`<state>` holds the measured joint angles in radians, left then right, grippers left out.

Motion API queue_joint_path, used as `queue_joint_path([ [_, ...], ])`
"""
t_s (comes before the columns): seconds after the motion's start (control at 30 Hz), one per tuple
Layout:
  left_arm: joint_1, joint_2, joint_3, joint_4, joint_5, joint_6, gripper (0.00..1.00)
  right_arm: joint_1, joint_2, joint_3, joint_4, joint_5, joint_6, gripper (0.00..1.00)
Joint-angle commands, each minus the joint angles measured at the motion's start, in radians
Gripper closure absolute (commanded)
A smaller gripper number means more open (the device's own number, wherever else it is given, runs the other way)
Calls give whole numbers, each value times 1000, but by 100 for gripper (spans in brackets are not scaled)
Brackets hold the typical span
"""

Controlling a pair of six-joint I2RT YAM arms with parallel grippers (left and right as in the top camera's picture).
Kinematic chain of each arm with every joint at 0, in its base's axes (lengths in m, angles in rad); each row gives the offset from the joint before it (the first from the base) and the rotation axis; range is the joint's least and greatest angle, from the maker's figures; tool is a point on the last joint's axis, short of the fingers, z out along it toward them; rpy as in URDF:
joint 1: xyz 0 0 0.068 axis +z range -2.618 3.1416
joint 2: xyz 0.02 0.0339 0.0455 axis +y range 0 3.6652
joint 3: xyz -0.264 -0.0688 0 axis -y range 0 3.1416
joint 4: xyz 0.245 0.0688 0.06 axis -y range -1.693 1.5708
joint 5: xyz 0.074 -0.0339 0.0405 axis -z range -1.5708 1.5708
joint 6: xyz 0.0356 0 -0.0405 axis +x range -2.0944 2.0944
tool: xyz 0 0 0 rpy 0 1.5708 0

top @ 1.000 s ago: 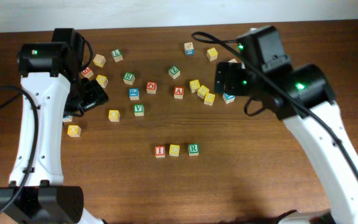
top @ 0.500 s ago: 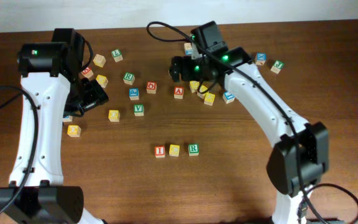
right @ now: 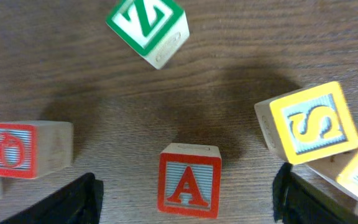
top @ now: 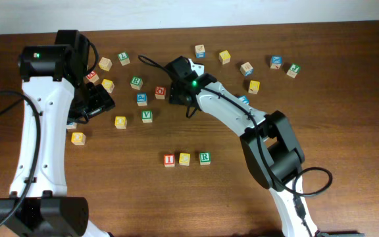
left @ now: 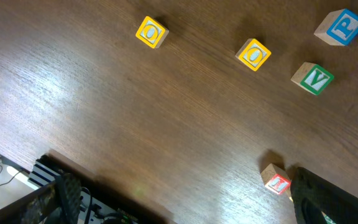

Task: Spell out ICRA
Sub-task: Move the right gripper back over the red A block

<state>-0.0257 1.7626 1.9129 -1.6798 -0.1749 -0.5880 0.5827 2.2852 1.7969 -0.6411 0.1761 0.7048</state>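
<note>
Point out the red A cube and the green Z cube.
red A cube (right: 189, 186): right wrist view, centre of lettered face.
green Z cube (right: 146, 19): right wrist view, centre of lettered face.

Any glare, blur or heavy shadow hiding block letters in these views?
Overhead: even light, soft shadows; the right gripper covers what lies under it. Left wrist: pale sheen on the table, no letters lost. Right wrist: A cube sharp, soft shadow above it, the dark fingers blurred at the bottom corners.
</note>
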Motion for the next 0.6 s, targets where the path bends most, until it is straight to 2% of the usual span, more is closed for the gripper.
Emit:
queue_joint_path([
  [0.0, 3, 5, -1, -1, -5, -14, 1, 6, 14, 0, 24, 21, 7, 31],
  [0.07, 3, 5, -1, -1, -5, -14, 1, 6, 15, 0, 29, 43, 7, 45],
  [0.37, 3, 5, -1, -1, -5, -14, 1, 6, 46, -12, 44, 45, 6, 46],
  [0.43, 3, 5, -1, -1, -5, -14, 1, 6, 46, -12, 51, 46, 6, 56],
  [0.53, 3, 5, -1, -1, -4, -14, 1, 6, 46, -12, 56, 46, 6, 58],
  [0.57, 3, 5, -1, -1, -5, -14, 1, 6, 45, -12, 55, 46, -7, 62],
])
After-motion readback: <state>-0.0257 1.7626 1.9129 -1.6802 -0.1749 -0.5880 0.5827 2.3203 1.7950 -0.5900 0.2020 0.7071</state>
